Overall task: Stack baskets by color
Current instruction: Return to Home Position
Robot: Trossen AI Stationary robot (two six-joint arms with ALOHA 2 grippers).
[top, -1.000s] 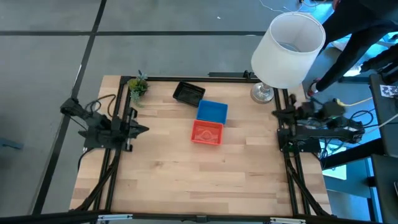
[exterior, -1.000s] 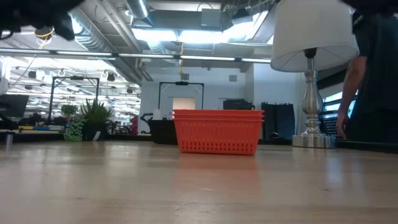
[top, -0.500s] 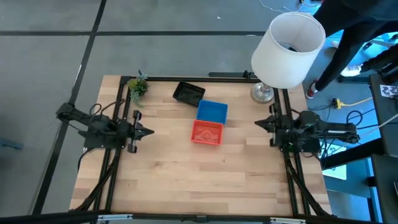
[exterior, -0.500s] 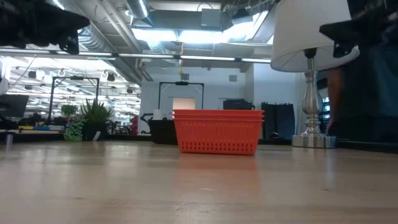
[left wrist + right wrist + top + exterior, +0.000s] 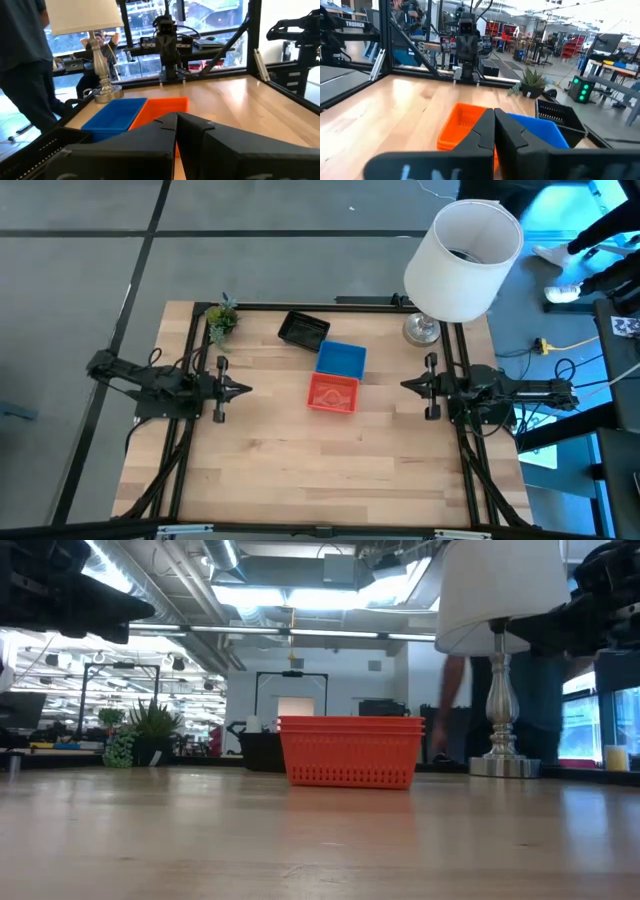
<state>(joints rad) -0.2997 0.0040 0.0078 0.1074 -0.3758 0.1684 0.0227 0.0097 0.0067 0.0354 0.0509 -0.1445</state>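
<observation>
An orange stack of baskets (image 5: 333, 393) stands on the table's middle, with its layered rims showing in the low view (image 5: 350, 750). A blue basket (image 5: 342, 359) rests just behind it, and a black one (image 5: 303, 330) lies farther back left. My left gripper (image 5: 243, 390) hovers shut at the left edge, pointing level toward the baskets. My right gripper (image 5: 405, 385) hovers shut at the right edge, facing them. The left wrist view shows blue (image 5: 117, 115) and orange (image 5: 167, 106) beyond the shut fingers (image 5: 176, 122). The right wrist view shows orange (image 5: 462, 125), blue (image 5: 545, 132) and black (image 5: 560, 117).
A big white lamp (image 5: 462, 260) stands at the far right corner, its base (image 5: 420, 330) on the table. A small green plant (image 5: 221, 318) sits at the far left corner. Black frame rails run along the table's sides. A person's legs (image 5: 455, 705) show beyond the lamp.
Both arms have sunk and reached level toward the table's middle. The right one has unfolded from over its base and come down the most; the left has swung a little toward the baskets. A person who stood by the lamp has stepped away. The baskets have not moved.
</observation>
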